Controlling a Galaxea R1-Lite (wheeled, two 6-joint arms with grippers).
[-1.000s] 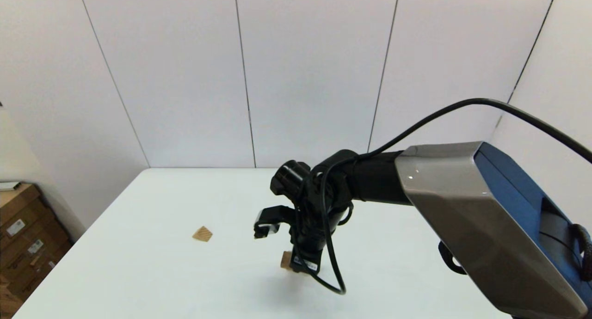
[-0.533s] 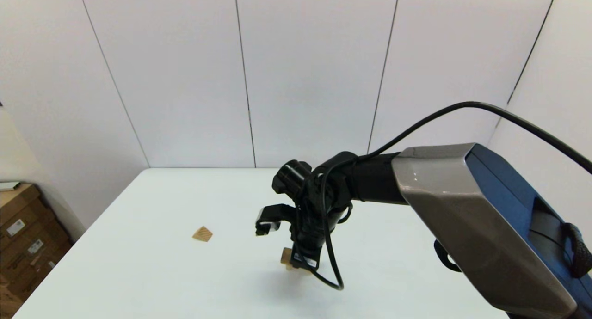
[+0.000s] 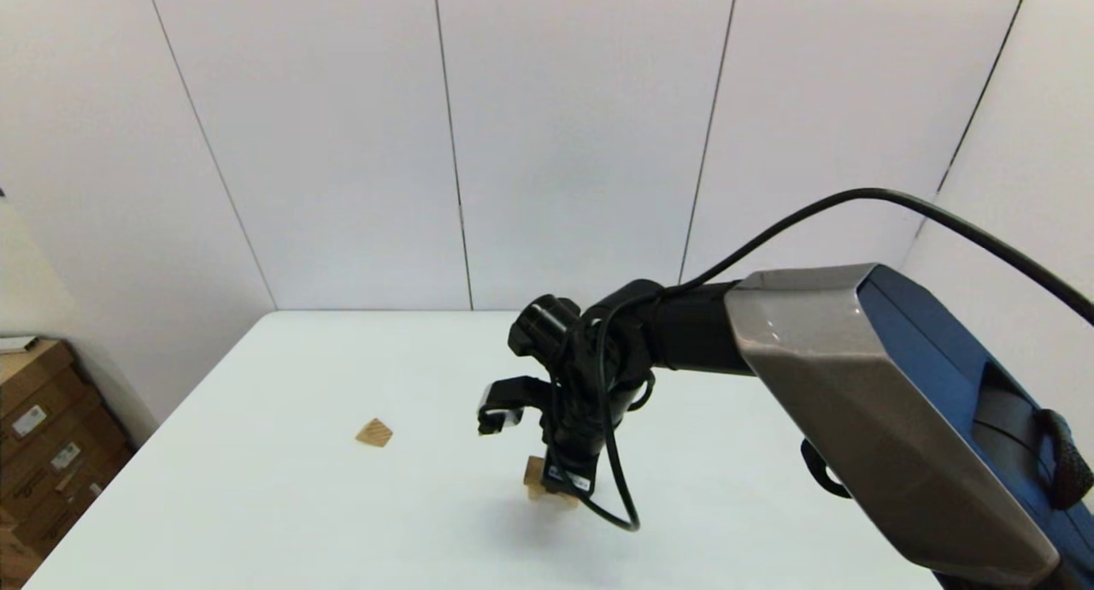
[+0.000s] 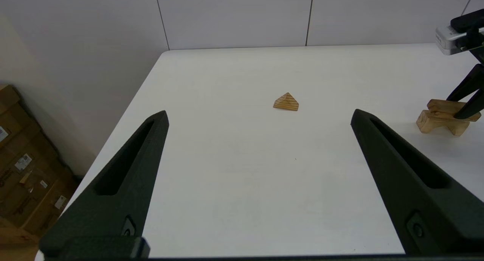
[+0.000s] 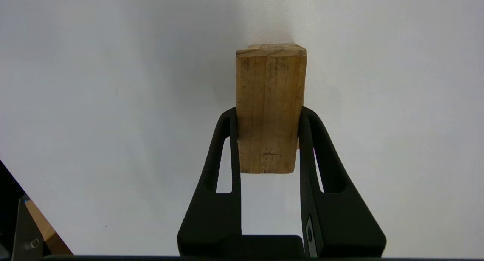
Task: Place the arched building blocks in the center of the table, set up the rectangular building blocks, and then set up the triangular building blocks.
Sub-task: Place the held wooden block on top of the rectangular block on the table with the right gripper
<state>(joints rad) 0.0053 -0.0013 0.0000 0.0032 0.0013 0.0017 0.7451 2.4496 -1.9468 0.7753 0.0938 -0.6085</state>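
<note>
My right gripper (image 3: 560, 487) points down over the middle of the table (image 3: 282, 504), shut on the rectangular block (image 5: 269, 109). In the left wrist view that rectangular block (image 4: 452, 106) lies across the top of the arched block (image 4: 435, 124), slightly tilted, with the right gripper (image 4: 456, 109) still on it. In the head view the arm hides most of the arched block (image 3: 540, 487). The triangular block (image 3: 373, 433) lies alone to the left, striped end showing (image 4: 286, 102). My left gripper (image 4: 260, 112) is held open well above the table's near left, well short of the wedge.
Stacked cardboard boxes (image 3: 43, 436) stand on the floor beyond the table's left edge. A black cable (image 3: 611, 487) loops down beside the right wrist. White wall panels close off the back of the table.
The right gripper has eased a little to the right and down with the rectangular block in it. The triangular block has not moved.
</note>
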